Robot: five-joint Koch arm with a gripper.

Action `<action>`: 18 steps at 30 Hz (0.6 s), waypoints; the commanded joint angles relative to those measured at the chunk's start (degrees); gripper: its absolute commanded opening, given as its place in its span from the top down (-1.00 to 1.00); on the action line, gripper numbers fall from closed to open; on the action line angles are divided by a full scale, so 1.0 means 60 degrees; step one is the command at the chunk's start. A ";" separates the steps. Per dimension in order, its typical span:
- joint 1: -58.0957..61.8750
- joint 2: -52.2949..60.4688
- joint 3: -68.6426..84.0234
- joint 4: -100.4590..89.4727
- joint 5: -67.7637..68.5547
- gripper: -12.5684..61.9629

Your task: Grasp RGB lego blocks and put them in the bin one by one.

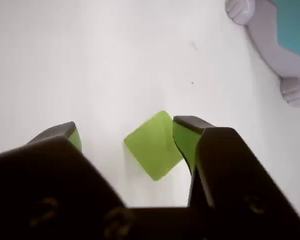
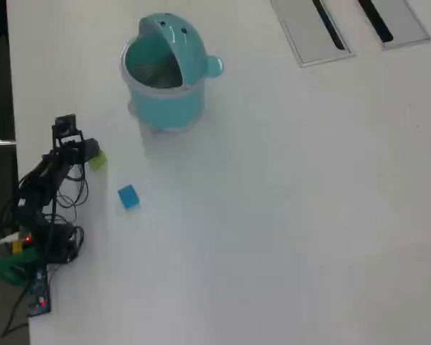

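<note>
Yellow-green lego block sat rotated between spread gripper jaws, right jaw overlapping it in view; best squared up before closing, then carried to teal bin.

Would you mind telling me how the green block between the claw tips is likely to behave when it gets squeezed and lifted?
The green block looks like stiff plastic with flat faces, so it probably won't deform or roll. It sits turned corner-on between the open claw, so closing may twist it square or let it slip out. Being tiny next to the bin, it is likely very light.
</note>
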 commanded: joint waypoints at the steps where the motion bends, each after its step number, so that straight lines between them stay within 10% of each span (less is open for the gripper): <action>1: 0.0088 -0.0029 -0.0278 -0.0674 -0.0103 -0.23; 18: 0.0938 -0.0674 0.0571 -0.2183 -0.0352 -0.23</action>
